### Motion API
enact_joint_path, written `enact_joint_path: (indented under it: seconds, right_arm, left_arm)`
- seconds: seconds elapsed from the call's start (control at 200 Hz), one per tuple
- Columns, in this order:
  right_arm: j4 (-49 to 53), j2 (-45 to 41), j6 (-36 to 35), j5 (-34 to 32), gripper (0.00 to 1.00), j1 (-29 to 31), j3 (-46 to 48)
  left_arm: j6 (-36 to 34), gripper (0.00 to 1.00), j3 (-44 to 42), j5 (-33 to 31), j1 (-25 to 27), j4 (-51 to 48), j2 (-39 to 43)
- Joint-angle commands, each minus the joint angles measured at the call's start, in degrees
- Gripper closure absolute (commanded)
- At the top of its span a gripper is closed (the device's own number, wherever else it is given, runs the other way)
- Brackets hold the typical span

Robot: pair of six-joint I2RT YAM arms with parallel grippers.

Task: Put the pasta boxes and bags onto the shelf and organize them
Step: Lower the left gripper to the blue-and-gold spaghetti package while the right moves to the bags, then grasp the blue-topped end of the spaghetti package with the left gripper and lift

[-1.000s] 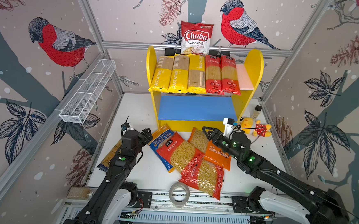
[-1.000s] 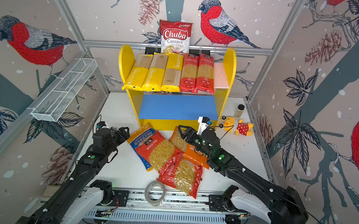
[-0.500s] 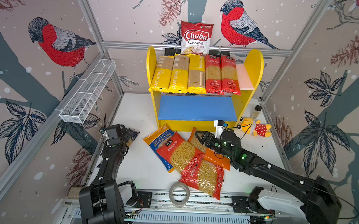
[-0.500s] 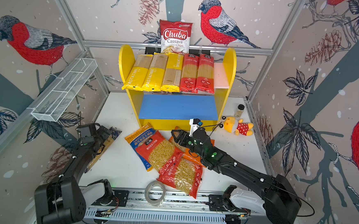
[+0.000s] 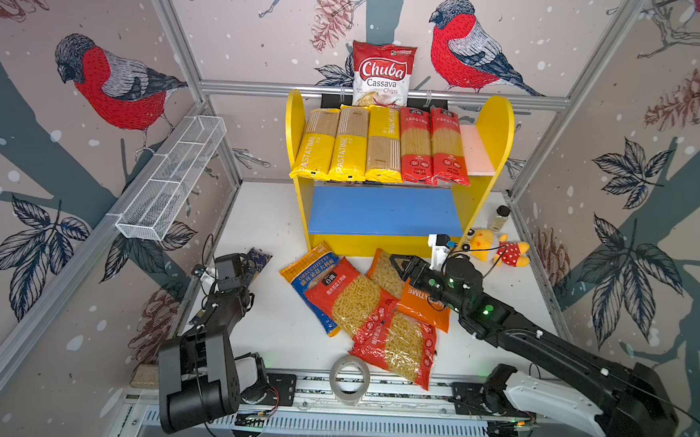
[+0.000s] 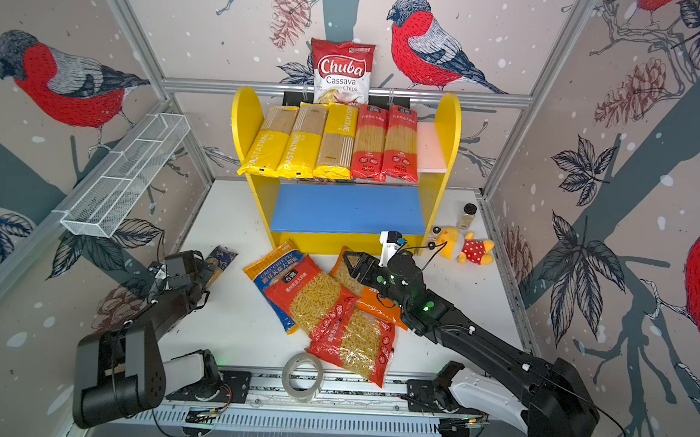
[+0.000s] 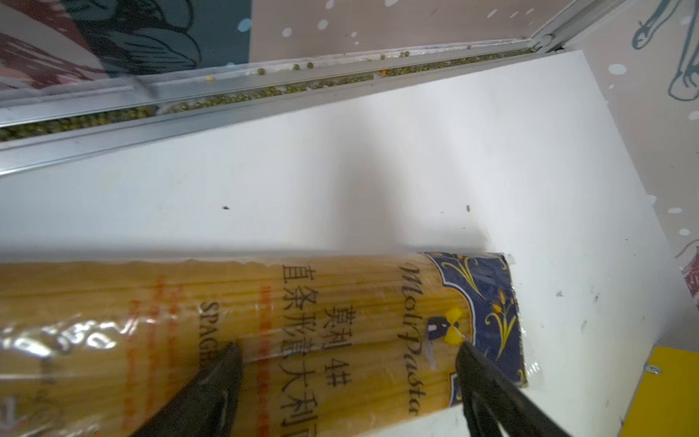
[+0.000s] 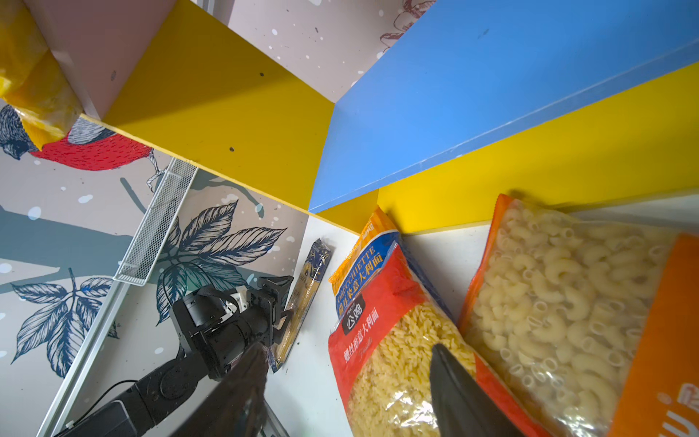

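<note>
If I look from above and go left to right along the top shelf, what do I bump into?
Going right: first yellow PASTATIME pack → second yellow PASTATIME pack → third yellow PASTATIME pack → first red spaghetti pack → second red spaghetti pack → bare end of the pink upper board.

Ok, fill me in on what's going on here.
Two robot arms are shelving pasta. Five long packs already lie on the upper board of the shelf. The left gripper is open over a navy-gold spaghetti pack by the left wall; the right gripper is open over four short-pasta bags heaped before the shelf.
</note>
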State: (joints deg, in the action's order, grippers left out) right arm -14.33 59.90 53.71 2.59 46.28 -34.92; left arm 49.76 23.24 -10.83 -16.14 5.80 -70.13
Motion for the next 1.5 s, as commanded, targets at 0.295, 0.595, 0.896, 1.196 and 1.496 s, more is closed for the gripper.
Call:
enact_joint_path:
  seconds: [0.295, 0.595, 0.896, 1.196, 1.496]
  right_arm:
    - [0.62, 1.92, -0.8, 1.09, 0.32, -0.62, -1.36]
    - [1.09, 4.26, -0.77, 2.55, 0.32, -0.51, -3.56]
    - [0.45, 4.34, -0.91, 2.76, 0.32, -0.86, -3.1]
    - [-0.02, 1.69, -1.16, 3.91, 0.32, -2.39, -1.28]
    - [1.23, -0.1, -2.38, 6.44, 0.32, -5.57, -0.5]
  left_arm:
    - [2.59, 0.13, -0.15, 12.47, 9.73, 4.28, 1.68]
    - [-15.57, 0.14, 17.0, 18.34, 9.64, -10.71, -11.28]
    - [-24.73, 0.09, 27.41, 7.81, 9.12, -23.05, -15.7]
    - [-37.57, 0.09, 38.13, 6.87, 8.5, -34.94, -27.69]
    - [-40.01, 0.08, 41.22, 4.47, 10.45, -36.51, -32.51]
